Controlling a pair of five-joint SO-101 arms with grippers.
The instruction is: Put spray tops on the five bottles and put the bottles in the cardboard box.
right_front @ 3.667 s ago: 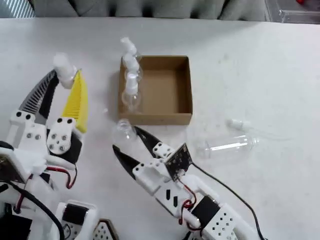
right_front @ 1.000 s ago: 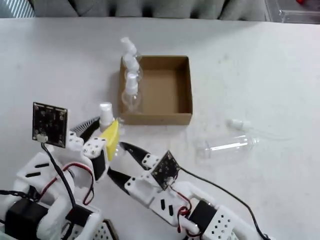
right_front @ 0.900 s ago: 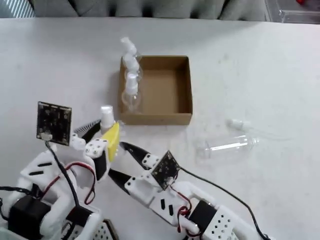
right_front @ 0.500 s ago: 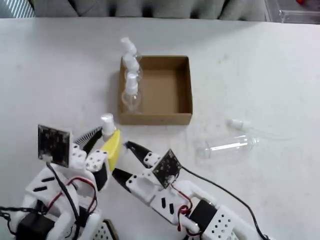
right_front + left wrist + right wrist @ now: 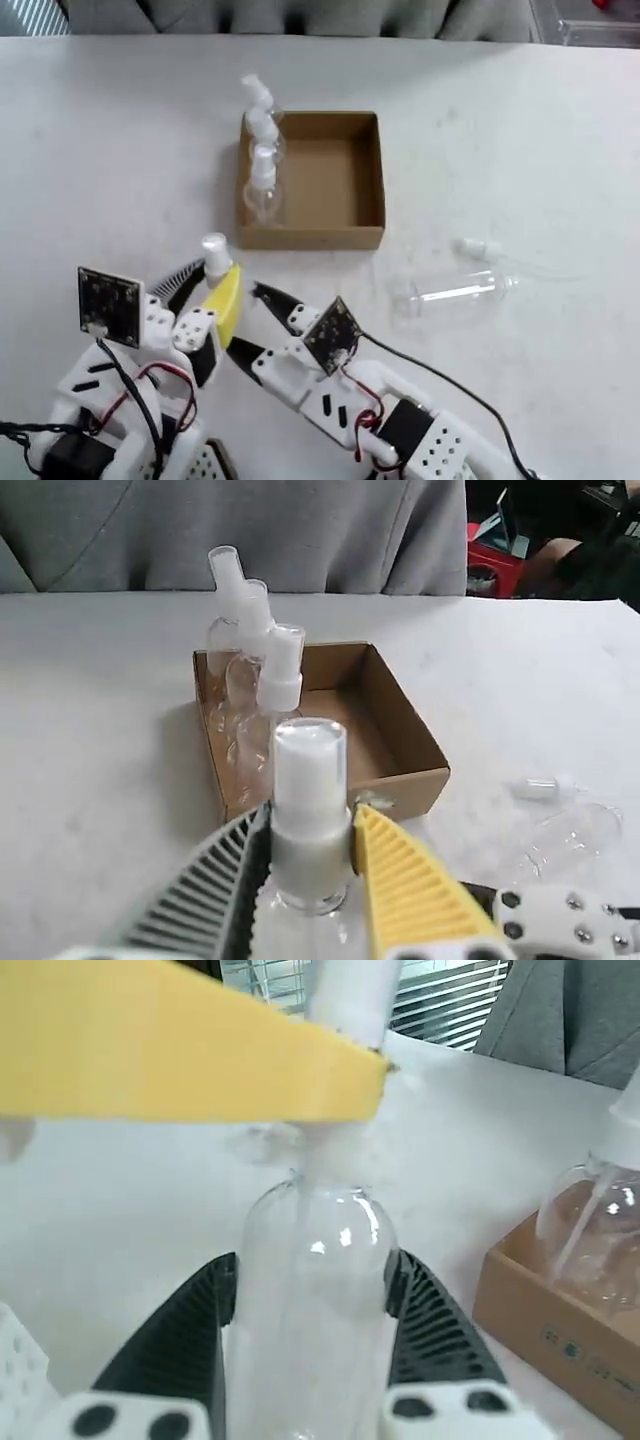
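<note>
My left gripper (image 5: 213, 268) (image 5: 310, 825), with one grey and one yellow finger, is shut on a white spray top (image 5: 213, 246) (image 5: 308, 780). The top stands upright directly over a clear bottle (image 5: 315, 1260) and meets its neck. My right gripper (image 5: 245, 318) (image 5: 312, 1285), with black fingers, is shut on that bottle's body. Both are just in front of the cardboard box (image 5: 330, 235) (image 5: 400, 730). Three capped bottles (image 5: 262, 180) (image 5: 255, 670) stand along the box's left wall. A clear uncapped bottle (image 5: 455, 293) lies on the table right of the box, with a loose spray top (image 5: 475, 247) beside it.
The white table (image 5: 520, 140) stretches bare behind and to the right of the box. The right half of the box floor (image 5: 335, 175) holds nothing. The two arm bases crowd the front edge. Grey cloth hangs beyond the far edge.
The left gripper carried the spray top from the far left down over the bottle. The right gripper shut on the bottle and drew it slightly toward the front.
</note>
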